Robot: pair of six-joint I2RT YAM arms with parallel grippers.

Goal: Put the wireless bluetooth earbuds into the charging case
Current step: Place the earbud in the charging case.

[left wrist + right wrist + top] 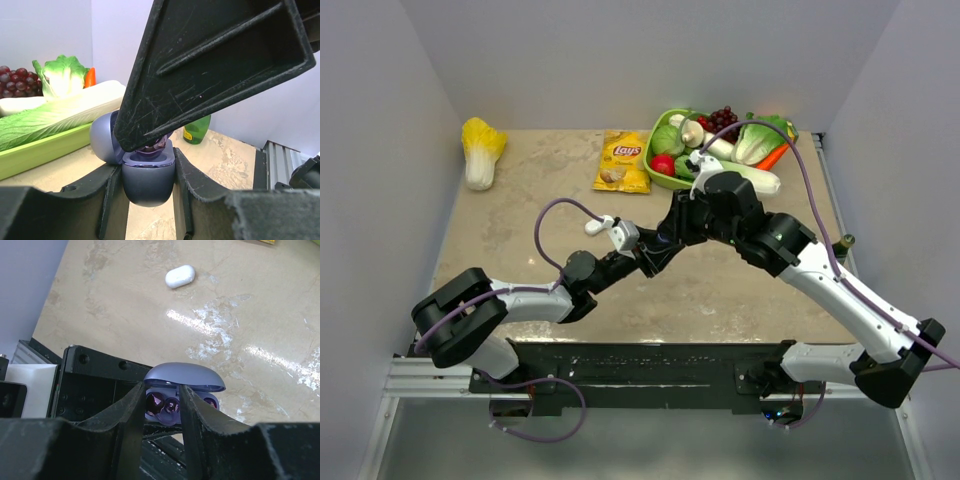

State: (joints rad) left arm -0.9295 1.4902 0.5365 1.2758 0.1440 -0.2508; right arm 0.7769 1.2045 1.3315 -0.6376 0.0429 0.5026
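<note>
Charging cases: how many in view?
2. A purple case, lid open, clamped in the left pincer; a white case, closed, on the table. Others may be hidden.

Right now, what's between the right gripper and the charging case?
A purplish earbud, seated in the open charging case between the right gripper's parted fingers; right wrist view.

Left end effector [147,169] clamped, right end effector [162,396] meeting it.

light bright, even, from above | glare streaks on beige mottled tabletop [200,320] | shadows soft | wrist foregrounds blurred
</note>
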